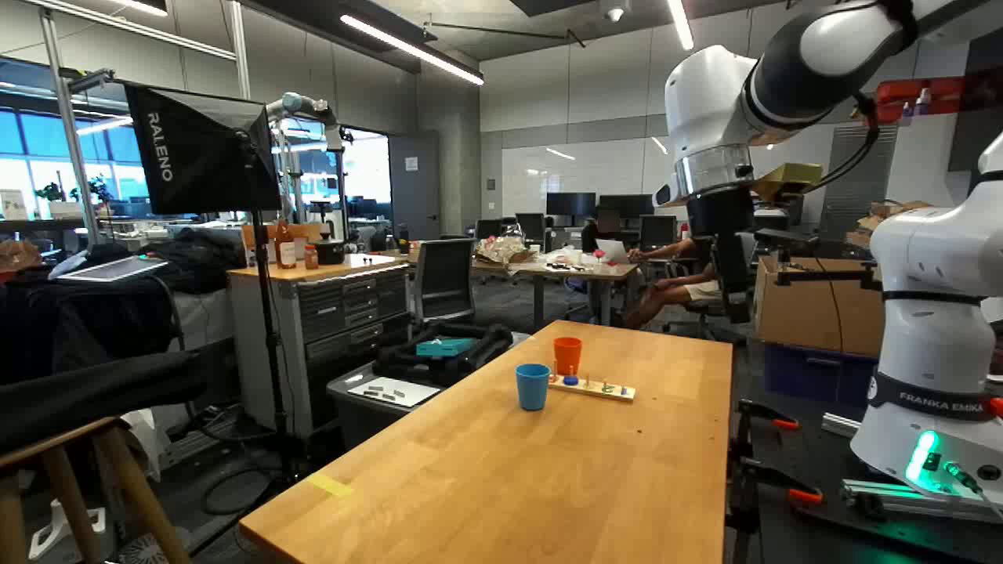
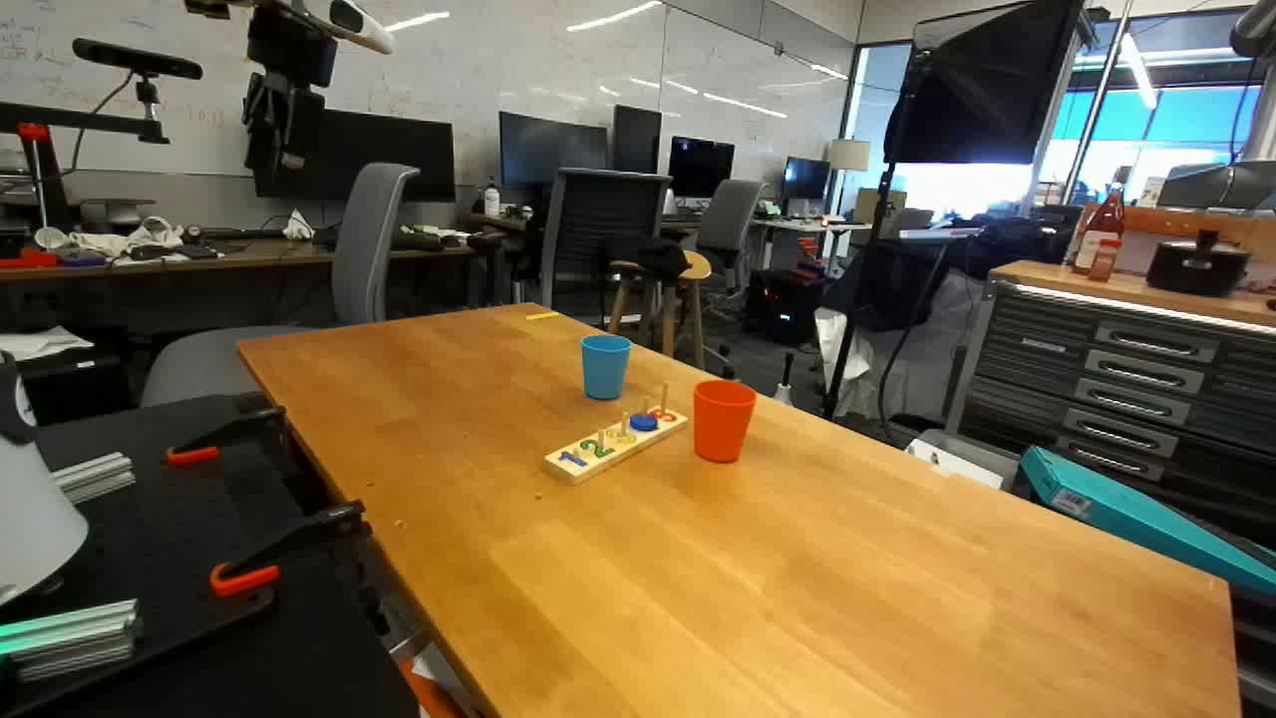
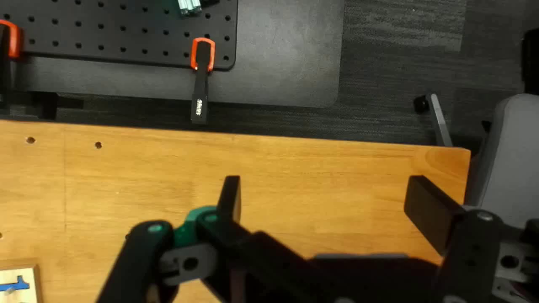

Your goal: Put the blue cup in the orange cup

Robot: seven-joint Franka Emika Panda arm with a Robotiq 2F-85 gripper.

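The blue cup (image 1: 533, 387) stands upright on the wooden table in both exterior views, also here (image 2: 605, 367). The orange cup (image 1: 567, 356) stands upright near it, apart from it; it also shows in an exterior view (image 2: 724, 421). Both cups look open at the top; their insides are mostly hidden. My gripper (image 1: 735, 301) hangs high above the table's robot-side edge, well away from both cups; it also shows in an exterior view (image 2: 277, 135). In the wrist view my gripper (image 3: 324, 191) is wide open with nothing between its fingers. Neither cup shows in the wrist view.
A flat wooden number board (image 2: 618, 446) with pegs and a blue ring lies beside the cups; its end shows in the wrist view (image 3: 19, 286). Clamps sit on the black surface along the wooden table's robot side. A grey chair (image 3: 511, 160) stands by one table corner.
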